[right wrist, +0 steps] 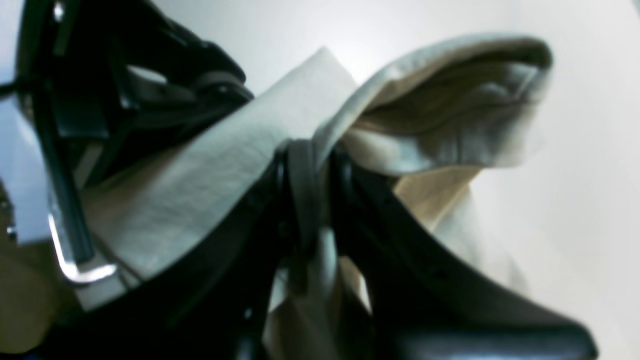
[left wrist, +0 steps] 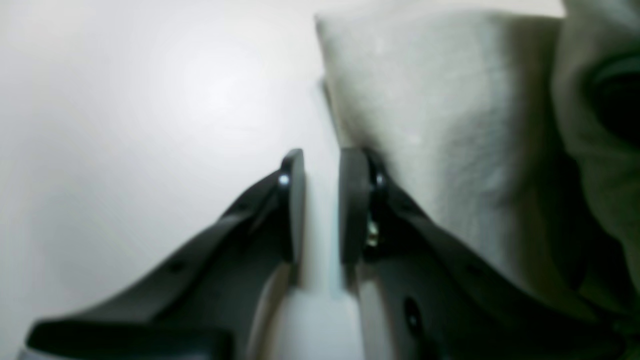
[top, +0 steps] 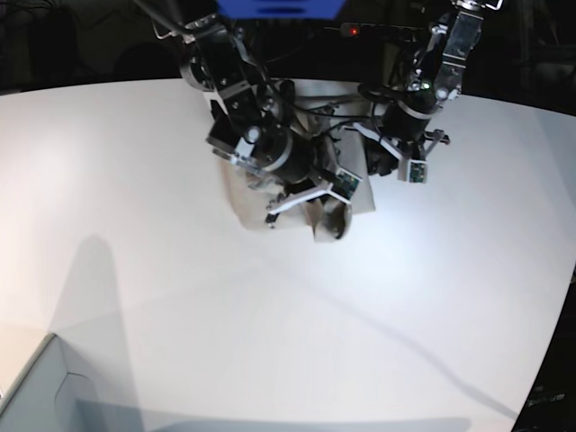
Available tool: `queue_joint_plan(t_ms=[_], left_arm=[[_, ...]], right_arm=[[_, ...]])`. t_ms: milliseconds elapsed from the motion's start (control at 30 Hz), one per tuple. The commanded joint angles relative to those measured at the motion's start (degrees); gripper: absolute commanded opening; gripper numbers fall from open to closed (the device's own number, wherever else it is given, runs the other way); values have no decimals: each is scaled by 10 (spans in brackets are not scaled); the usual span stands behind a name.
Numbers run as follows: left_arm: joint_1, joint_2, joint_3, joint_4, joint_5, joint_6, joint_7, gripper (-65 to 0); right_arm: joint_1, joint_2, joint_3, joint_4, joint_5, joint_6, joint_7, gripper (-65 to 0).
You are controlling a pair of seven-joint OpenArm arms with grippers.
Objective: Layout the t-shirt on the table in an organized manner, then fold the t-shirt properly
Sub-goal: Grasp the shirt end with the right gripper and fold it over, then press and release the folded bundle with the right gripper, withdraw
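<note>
The light grey-beige t-shirt (top: pixel 250 205) lies bunched at the far middle of the white table (top: pixel 288 315), under both arms. My right gripper (right wrist: pixel 312 162) is shut on a fold of the t-shirt (right wrist: pixel 210 170), and a loose flap (right wrist: pixel 450 100) rises up beyond the fingers. My left gripper (left wrist: pixel 323 156) stands a little open with only bare table in the gap. Its right finger (left wrist: pixel 354 200) is against the edge of the t-shirt (left wrist: pixel 425 100). In the base view the right arm (top: pixel 270 144) covers much of the cloth.
A pale grey box corner (top: pixel 36 387) sits at the near left edge. The left arm (top: pixel 409 112) reaches in from the far right. Dark equipment lines the far side of the table. The curved table edge (top: pixel 549 342) runs down the right.
</note>
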Motion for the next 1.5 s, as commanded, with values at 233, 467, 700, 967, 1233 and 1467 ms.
queue_joint_plan(t_ms=[233, 467, 700, 967, 1233, 1467], left_arm=[[-2, -27, -3, 57, -2, -2, 62, -414], [7, -32, -61, 109, -2, -2, 123, -339], [39, -33, -156, 113, -2, -3, 123, -338], [51, -34, -245, 113, -57, -3, 123, -337], [47, -58, -270, 113, -117, -3, 124, -337], [45, -60, -270, 113, -116, -3, 124, -337]], right_arm=[[23, -6, -4, -30, 7, 8, 12, -650], [17, -6, -38, -26, 7, 8, 13, -448], [3, -6, -39, 38, 7, 8, 11, -321], [-54, -6, 86, 222, 5, 8, 11, -319], [-100, -6, 227, 218, 7, 8, 11, -602], [-143, -6, 160, 164, 6, 8, 14, -650]])
